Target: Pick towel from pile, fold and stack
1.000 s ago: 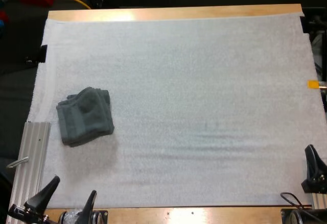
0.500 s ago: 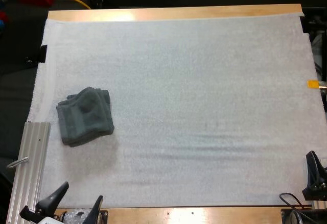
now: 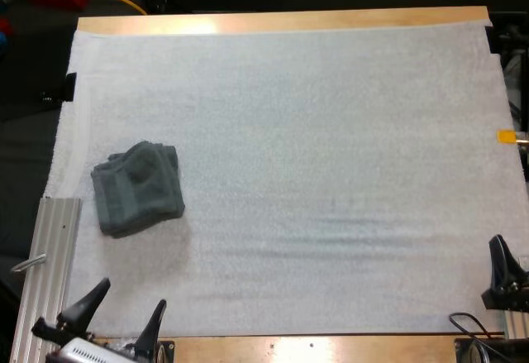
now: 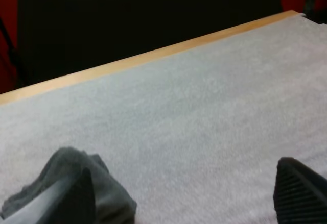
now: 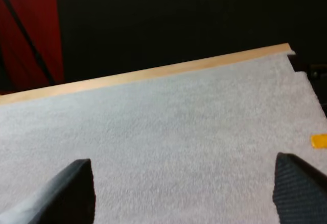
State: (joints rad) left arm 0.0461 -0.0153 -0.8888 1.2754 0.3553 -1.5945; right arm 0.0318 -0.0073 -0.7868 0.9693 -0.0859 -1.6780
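A dark grey-green towel (image 3: 136, 188) lies in a lumpy, roughly folded bundle on the left side of the white mat (image 3: 314, 131). My left gripper (image 3: 124, 313) hovers at the mat's near edge, a short way in front of the towel, open with nothing between its fingers. In the left wrist view the towel (image 4: 110, 191) sits just beyond one finger of the open left gripper (image 4: 186, 203). My right gripper (image 3: 502, 270) is at the near right corner of the mat, far from the towel. The right wrist view shows the right gripper (image 5: 184, 198) open over bare mat.
A ribbed metal rail (image 3: 51, 268) runs along the mat's left edge near my left arm. The wooden table edge (image 3: 281, 21) borders the far side. Wide bare mat stretches across the middle and right.
My left gripper has shifted slightly to the right along the near edge. The right gripper has barely moved. The towel lies where it was.
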